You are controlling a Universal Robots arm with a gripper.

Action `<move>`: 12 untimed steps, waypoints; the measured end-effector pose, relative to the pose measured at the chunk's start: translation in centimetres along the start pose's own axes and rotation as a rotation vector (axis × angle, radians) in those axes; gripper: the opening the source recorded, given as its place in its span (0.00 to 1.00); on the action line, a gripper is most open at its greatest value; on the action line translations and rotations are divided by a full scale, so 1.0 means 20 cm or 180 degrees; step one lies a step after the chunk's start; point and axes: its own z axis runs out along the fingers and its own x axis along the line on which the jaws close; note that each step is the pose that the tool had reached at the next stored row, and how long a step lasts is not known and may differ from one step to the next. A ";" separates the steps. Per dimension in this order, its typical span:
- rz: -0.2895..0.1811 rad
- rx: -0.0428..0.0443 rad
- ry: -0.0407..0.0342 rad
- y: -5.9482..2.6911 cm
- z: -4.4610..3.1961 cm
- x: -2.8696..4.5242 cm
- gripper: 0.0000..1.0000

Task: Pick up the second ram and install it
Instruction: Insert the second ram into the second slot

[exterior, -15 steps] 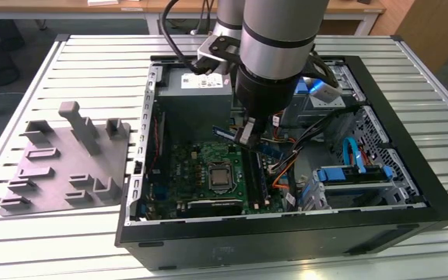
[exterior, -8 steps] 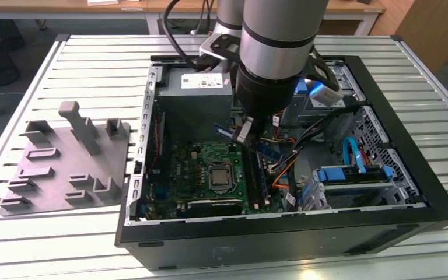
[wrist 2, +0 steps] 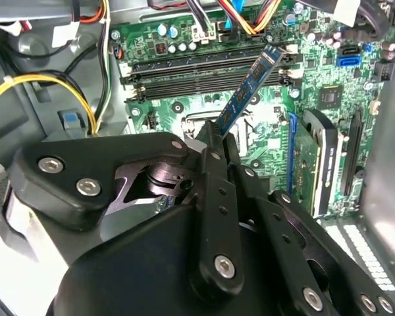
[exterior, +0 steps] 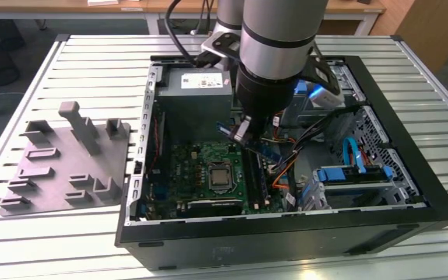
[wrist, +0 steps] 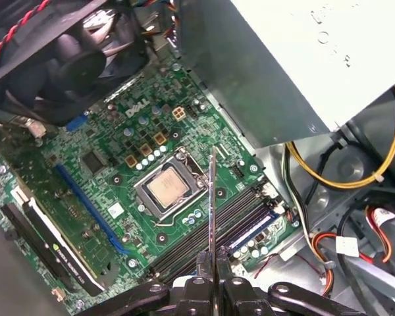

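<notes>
exterior: high, looking down | both wrist views: behind gripper (wrist: 212,258), sharing motherboard (wrist: 116,179)

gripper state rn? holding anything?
Gripper: shut on the second ram, held tilted above the motherboard.

Arm approx. vert., wrist down, gripper (wrist: 214,262) clamped tight.
</notes>
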 end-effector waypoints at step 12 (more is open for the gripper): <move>0.0389 0.0018 -0.0011 0.000 0.000 0.000 0.14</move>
